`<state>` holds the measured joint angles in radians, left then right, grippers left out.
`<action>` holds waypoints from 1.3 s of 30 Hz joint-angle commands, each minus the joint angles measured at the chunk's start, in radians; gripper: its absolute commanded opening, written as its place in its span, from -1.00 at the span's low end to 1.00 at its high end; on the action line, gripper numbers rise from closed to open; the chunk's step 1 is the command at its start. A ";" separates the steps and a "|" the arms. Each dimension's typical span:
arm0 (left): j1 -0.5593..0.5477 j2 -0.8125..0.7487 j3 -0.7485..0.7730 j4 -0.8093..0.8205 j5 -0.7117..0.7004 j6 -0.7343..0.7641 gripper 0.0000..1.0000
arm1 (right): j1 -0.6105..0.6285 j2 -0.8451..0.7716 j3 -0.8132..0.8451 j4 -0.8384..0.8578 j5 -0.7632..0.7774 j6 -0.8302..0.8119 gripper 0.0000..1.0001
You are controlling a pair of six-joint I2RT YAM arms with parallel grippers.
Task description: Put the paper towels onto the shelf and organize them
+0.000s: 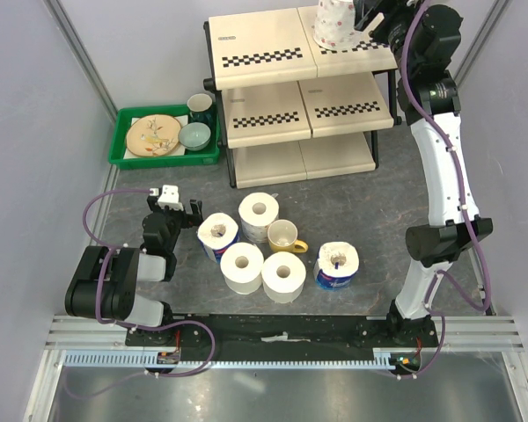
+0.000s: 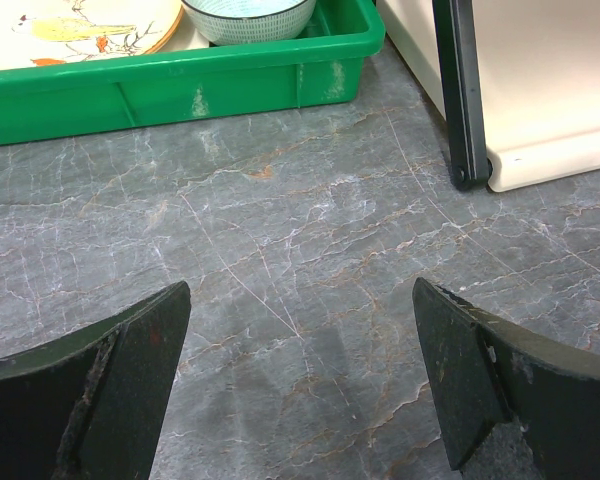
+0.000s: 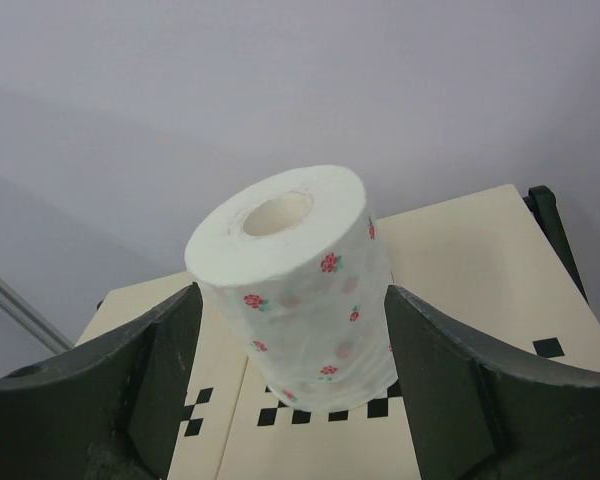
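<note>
Paper towels: six rolls, five on the table (image 1: pixel 361 202) and one on the shelf (image 1: pixel 264 44).

The left gripper (image 2: pixel 300 290) sits low near the table's left edge with its jaws spread and nothing between them. A blue roll (image 1: pixel 218 236) stands just right of it, not touching.

Three white rolls (image 1: pixel 259 211) (image 1: pixel 242 266) (image 1: pixel 283 275) and a second blue roll (image 1: pixel 337 264) crowd round a mug (image 1: pixel 285 236) at mid-table.

The floral roll (image 3: pixel 300 290) stands upright on the right panel of the shelf's top tier, near its front edge. It is between the fingers of the right gripper (image 3: pixel 290 295). Both fingers lie close against its sides, but it cannot be told whether they are clamping it or have let go.

The top view alone shows the cluster on the table. The left wrist view shows only bare table, a tray (image 2: pixel 230 70) corner and a shelf foot. Only the right wrist view shows the fingers flanking the roll.
</note>
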<state>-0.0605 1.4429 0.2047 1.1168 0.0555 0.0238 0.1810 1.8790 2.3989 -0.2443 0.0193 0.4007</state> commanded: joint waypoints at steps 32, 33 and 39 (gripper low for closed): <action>0.001 -0.009 0.007 0.040 0.010 0.021 0.99 | 0.298 -0.621 -1.023 -0.345 -0.282 -0.080 0.79; 0.001 -0.009 0.007 0.040 0.010 0.021 0.99 | 0.304 -0.610 -1.038 -0.346 -0.280 -0.082 0.79; 0.001 -0.009 0.009 0.040 0.010 0.021 0.99 | 0.397 -0.489 -1.113 -0.313 -0.227 -0.059 0.81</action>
<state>-0.0605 1.4433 0.2047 1.1168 0.0559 0.0238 0.5186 1.3388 1.3045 -0.5648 -0.2657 0.3477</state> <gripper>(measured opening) 0.993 0.900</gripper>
